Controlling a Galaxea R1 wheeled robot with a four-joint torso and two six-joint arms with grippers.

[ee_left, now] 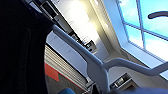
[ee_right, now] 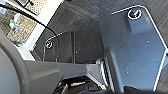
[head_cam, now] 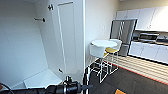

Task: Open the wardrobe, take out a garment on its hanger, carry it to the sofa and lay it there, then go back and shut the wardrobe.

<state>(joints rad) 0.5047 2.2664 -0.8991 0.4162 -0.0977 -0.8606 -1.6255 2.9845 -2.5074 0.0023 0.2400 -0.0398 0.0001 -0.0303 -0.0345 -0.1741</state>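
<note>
The robot's left arm point(head_cam: 62, 88) comes in low at the bottom of the head view, a black jointed bar pointing right, across the front of the open wardrobe point(head_cam: 37, 45). The left gripper is nearly closed. In the left wrist view a white hanger point(ee_left: 100, 67) runs across the picture, with a thin bar going out each way from its thick middle. Black cloth, which looks like the black garment point(ee_left: 20, 50), hangs close beside it and covers one whole side of that view. I cannot see what grips the hanger. Behind the hanger there are white cabinets and a big bright window point(ee_left: 145, 27). The wardrobe stands right in front of the robot. Its inside is white, with a short rail stub point(head_cam: 40, 19) high on the side wall and a white floor panel point(head_cam: 42, 78) low down. Its door point(head_cam: 67, 37) stands open next to the wall. Farther off to the right are a round white table point(head_cam: 103, 43), white chairs point(head_cam: 98, 51), a stool with a yellow seat point(head_cam: 111, 50), a steel fridge point(head_cam: 123, 32) and white kitchen cabinets point(head_cam: 147, 17). The right wrist view shows dark carpet point(ee_right: 82, 15) and robot parts, and I cannot tell how the right gripper stands.
</note>
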